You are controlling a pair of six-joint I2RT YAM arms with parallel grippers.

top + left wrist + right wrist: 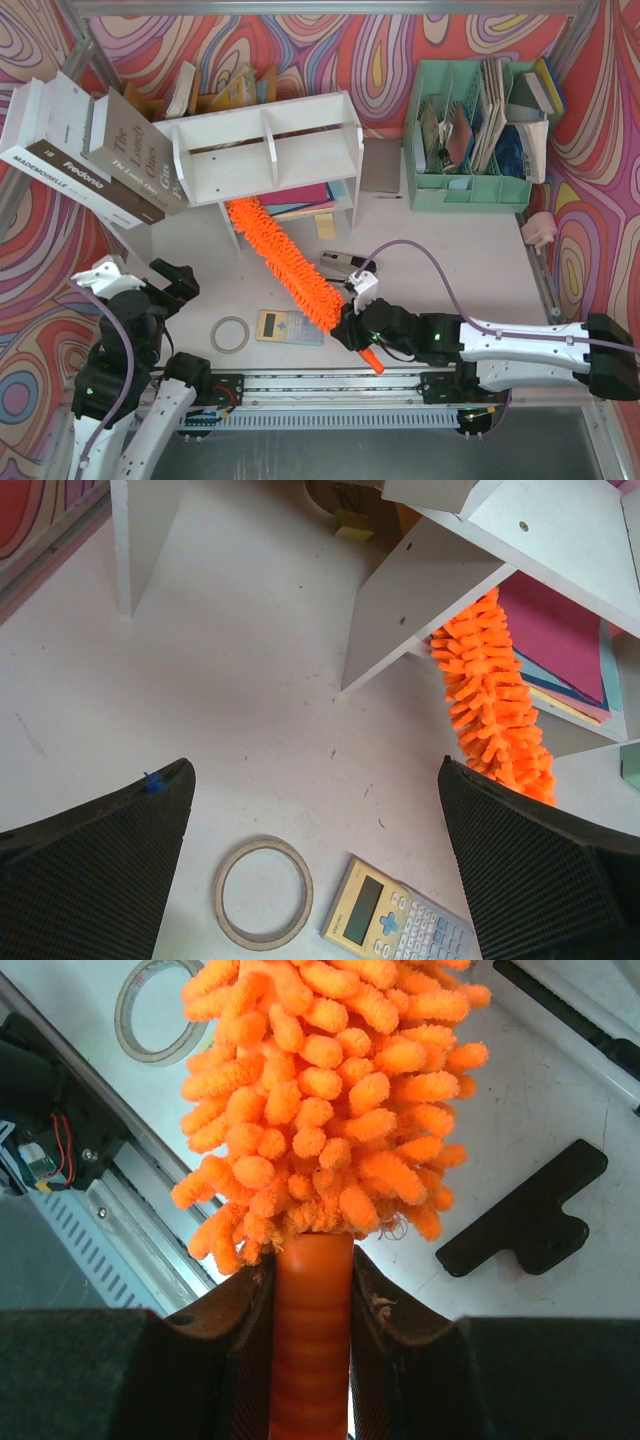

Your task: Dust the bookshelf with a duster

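Table (450, 250), folders (300, 197) in bookshelf (265, 150), papers (495, 100) in organizer (470, 190), right hand (350, 335) gripping duster (285, 265)

White table (480, 250) with the bookshelf (310, 140) and green organizer (470, 190) at its far side, tape ring (230, 319), calculator (290, 327) and stapler (340, 265) nearer.
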